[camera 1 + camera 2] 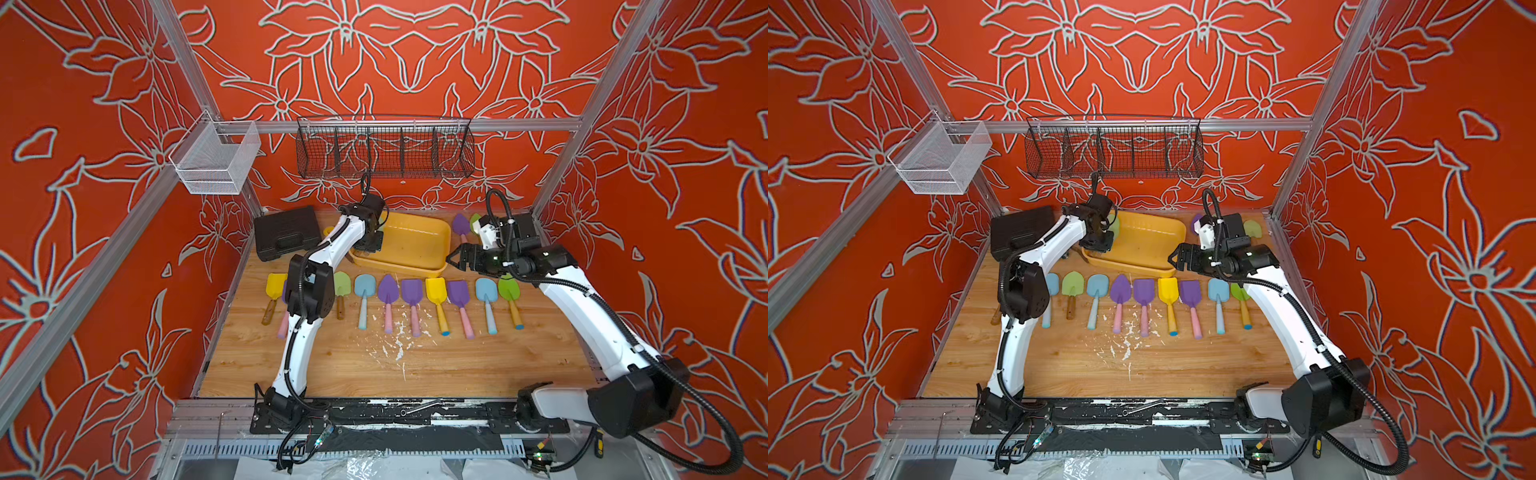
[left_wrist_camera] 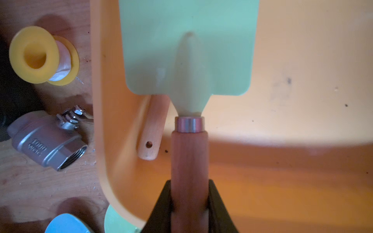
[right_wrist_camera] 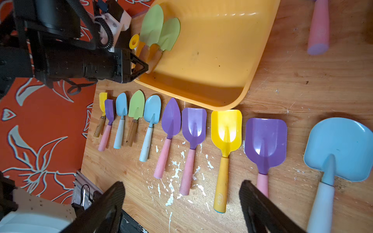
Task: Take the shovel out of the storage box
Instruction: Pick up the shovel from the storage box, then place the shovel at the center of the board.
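My left fingers [image 2: 163, 203] were clamped on the wooden handle of a green shovel [image 2: 187, 56] over the 9 o'clock end of the storage box [image 2: 282, 121], which sat at the worktop's [image 1: 332, 365] 12 o'clock. Another shovel [image 2: 151, 131] seemingly lay beneath. My right fingers [image 3: 113, 193] stood apart above the row of shovels [image 3: 193, 125].

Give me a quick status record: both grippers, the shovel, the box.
left gripper: shut on green shovel, gripping its wooden handle
green shovel: blade over the box interior, not out yet
box also holds: second shovel, partly hidden under the held blade
right gripper: open, empty, above the row of shovels on the table
beside box: yellow spool, metal valve
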